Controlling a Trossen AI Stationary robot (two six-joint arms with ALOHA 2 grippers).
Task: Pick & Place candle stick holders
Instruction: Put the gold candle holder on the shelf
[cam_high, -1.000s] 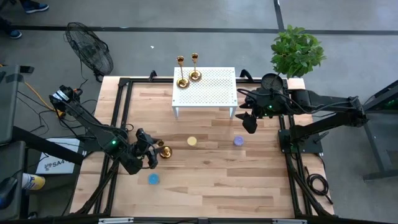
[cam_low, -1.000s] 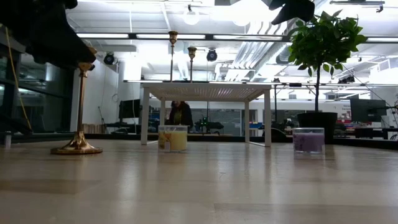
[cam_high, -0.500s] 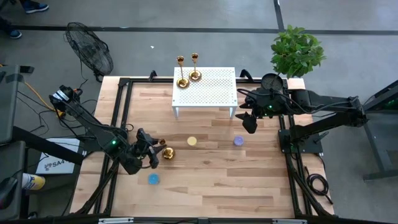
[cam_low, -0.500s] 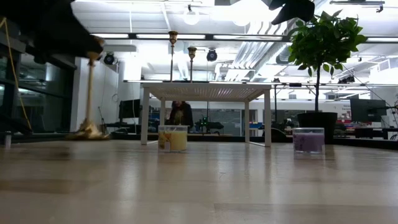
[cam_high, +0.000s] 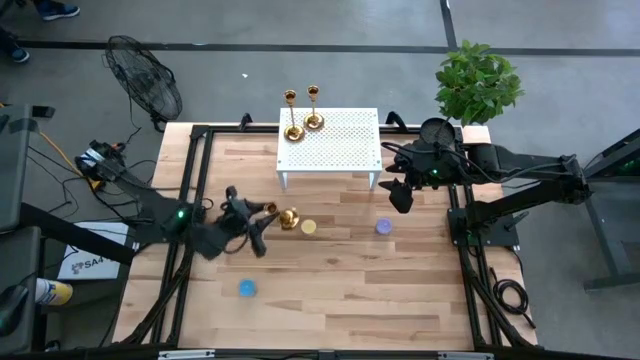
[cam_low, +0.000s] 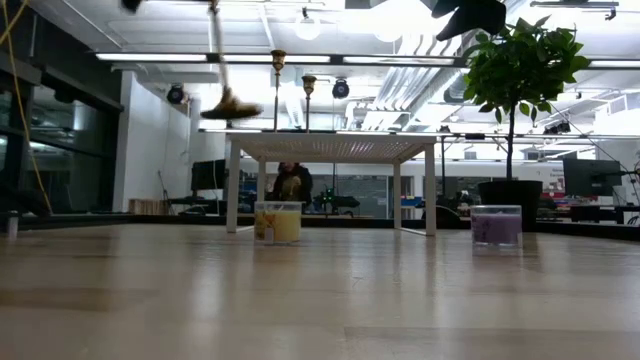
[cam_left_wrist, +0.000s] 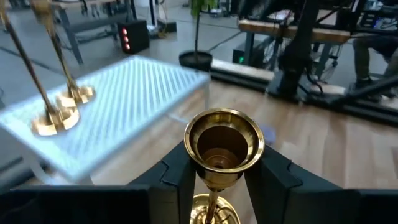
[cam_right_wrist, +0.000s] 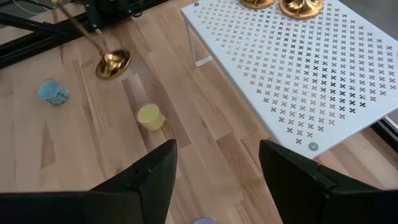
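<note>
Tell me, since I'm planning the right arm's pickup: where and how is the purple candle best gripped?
Grip the purple candle across its glass sides, coming straight down from above. It is a short, upright round jar standing alone on the wooden table, with open space all around. The right tool, open, waits nearby.

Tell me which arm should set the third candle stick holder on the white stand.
The left. Its gripper is already shut on the candle stick holder, lifted clear of the table and pointed toward the white stand where the other two holders stand. The right gripper hangs open and empty beside the stand.
</note>
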